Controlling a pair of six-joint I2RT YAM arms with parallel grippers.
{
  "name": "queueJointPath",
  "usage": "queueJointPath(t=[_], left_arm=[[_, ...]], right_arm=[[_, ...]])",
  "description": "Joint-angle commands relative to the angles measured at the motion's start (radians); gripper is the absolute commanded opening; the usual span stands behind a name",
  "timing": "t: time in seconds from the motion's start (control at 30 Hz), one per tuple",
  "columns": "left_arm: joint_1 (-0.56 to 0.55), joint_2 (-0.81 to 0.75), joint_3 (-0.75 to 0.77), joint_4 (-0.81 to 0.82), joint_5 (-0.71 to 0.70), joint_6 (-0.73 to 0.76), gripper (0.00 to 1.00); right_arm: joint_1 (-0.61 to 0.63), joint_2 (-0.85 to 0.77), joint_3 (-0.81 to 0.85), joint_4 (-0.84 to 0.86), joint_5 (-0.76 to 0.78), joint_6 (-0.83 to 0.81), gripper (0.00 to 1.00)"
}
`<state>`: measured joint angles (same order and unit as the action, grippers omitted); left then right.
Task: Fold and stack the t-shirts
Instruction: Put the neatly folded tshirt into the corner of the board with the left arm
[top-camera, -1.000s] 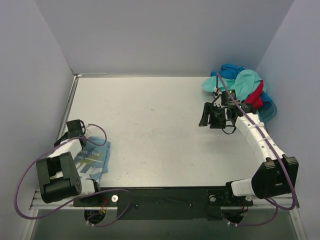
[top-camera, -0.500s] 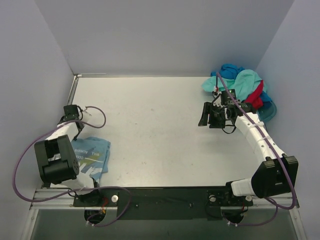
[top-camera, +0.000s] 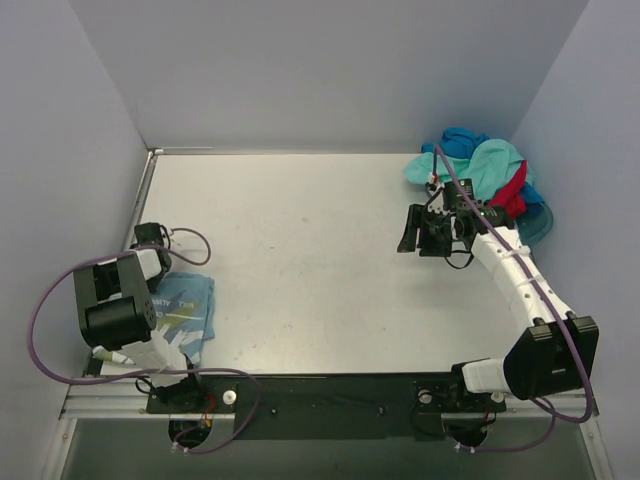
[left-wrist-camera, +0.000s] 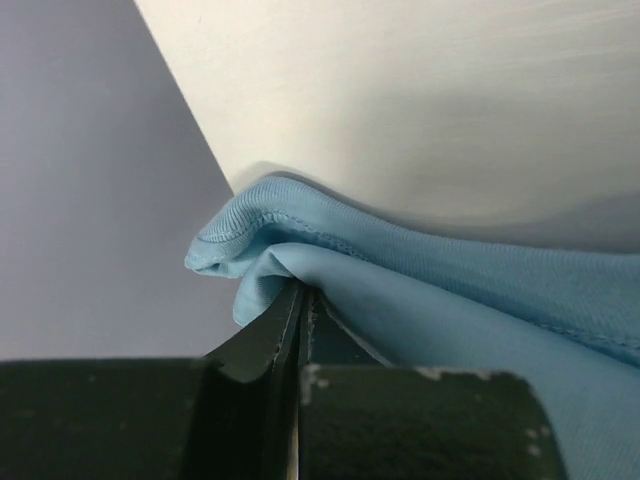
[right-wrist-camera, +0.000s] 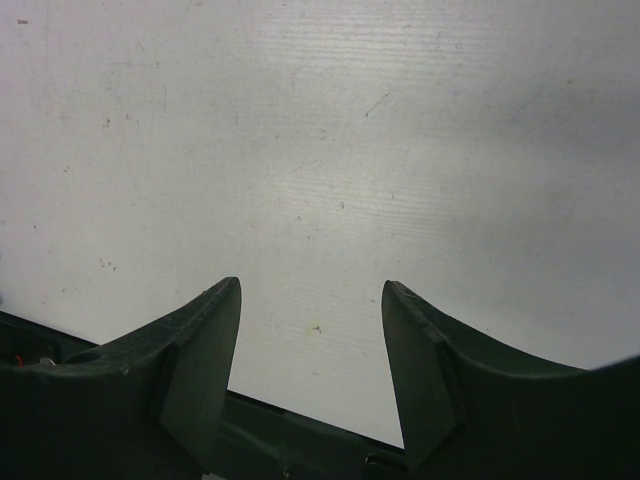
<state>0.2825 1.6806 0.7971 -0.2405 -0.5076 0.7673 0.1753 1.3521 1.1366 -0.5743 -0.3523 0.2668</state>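
Sky-blue t-shirt (top-camera: 188, 312) lies flattened at the near left of the table (top-camera: 300, 240), close to the grey side wall (top-camera: 70, 160), its white print facing up. From above, the left arm's black elbow block (top-camera: 112, 305) covers the shirt's left part, and a purple cable (top-camera: 40, 325) loops round it. The left gripper (left-wrist-camera: 300, 300) is at the shirt's far edge. In the left wrist view its two dark fingers are pressed together, pinching a ridged fold of the blue hem, which bunches up against the wall.

The middle of the table is bare white, with small scuffs. Right of centre, the right gripper (right-wrist-camera: 310, 300) hangs over that bare surface with its fingers (right-wrist-camera: 205, 345) spread and nothing between them.

Just behind it, in the far right corner, the other t-shirts are heaped: mint-green shirt (top-camera: 492, 160) on top, red shirt (top-camera: 512, 190) beneath, deeper blue shirt (top-camera: 460, 138) at the back. A teal tub (top-camera: 541, 226) shows at the heap's near right edge. The right arm's purple cable crosses the front of the heap.
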Motion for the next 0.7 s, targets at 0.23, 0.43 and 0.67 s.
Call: queueJointPath(t=[0.23,0.43,0.67], left_arm=[[0.018,-0.102,0.033,0.015,0.125,-0.054,0.21],[-0.026,-0.390,0.155,-0.163,0.473,-0.143,0.66],[-0.233,-0.587,0.156,-0.315,0.730,-0.346,0.85]], right_arm=[[-0.020,-0.054,0.009,-0.036,0.021,-0.018,0.54],[-0.022,-0.108,-0.010,0.007,0.052,0.008,0.55],[-0.022,-0.385,-0.298,0.264,0.156,0.083,0.55]])
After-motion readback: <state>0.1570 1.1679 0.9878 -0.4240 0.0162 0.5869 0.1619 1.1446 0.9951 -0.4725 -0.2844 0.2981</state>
